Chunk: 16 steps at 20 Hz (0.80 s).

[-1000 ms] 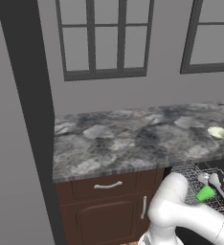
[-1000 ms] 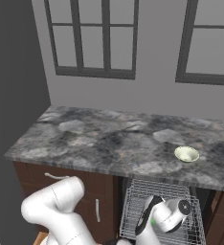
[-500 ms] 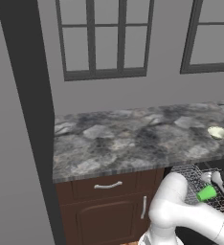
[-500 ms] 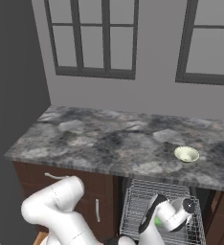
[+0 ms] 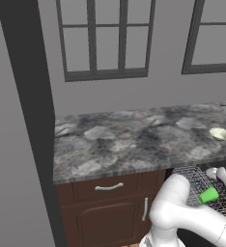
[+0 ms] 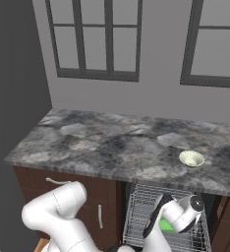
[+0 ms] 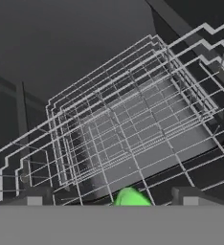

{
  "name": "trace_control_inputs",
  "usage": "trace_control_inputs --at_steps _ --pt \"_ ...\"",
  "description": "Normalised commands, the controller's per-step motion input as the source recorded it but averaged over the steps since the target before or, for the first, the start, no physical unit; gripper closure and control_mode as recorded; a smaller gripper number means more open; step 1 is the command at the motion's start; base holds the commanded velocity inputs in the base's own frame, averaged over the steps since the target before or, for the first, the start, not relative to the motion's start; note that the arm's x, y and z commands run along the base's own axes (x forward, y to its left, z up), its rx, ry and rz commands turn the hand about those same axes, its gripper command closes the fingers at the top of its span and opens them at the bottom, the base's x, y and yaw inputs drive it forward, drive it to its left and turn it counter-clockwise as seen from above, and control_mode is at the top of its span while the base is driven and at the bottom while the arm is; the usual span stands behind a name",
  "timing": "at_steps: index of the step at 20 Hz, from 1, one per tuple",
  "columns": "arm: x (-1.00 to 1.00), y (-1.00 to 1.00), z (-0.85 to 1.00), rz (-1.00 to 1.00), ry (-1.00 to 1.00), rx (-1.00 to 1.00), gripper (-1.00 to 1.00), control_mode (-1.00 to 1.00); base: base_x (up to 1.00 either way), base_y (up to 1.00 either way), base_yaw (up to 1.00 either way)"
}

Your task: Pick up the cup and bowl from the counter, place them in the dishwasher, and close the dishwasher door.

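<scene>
Fingers (image 7: pixel 111 198) are spread wide above the cup (image 5: pixel 208 195), laid in the rack (image 6: pixel 141 206) for washing; the bowl (image 6: pixel 191 158) sits near the counter's (image 6: pixel 112 147) right front edge.

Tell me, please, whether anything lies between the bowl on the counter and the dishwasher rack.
Nothing visible does. The bowl sits alone on the counter, just above the pulled-out rack, where the cup lies by the open gripper.

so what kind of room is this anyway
Most likely a kitchen, rendered in simulation: a mottled stone counter over brown wooden cabinets, a dishwasher with a wire rack pulled out, and a bowl on the worktop.
</scene>
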Motion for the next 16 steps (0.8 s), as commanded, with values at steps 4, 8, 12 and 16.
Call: trace_control_inputs --at_steps 4,8,12,16 --pt "-0.14 0.0 0.43 0.0 0.01 0.0 -1.0 -1.0 0.0 0.0 0.0" --pt "-0.12 -0.04 0.52 0.0 0.0 0.0 -1.0 -1.0 0.0 0.0 0.0" --pt "-0.1 -0.07 0.61 0.0 0.0 0.0 -1.0 -1.0 0.0 0.0 0.0" --pt "-0.04 0.0 0.61 -0.01 0.0 0.04 -1.0 -1.0 0.0 0.0 0.0"
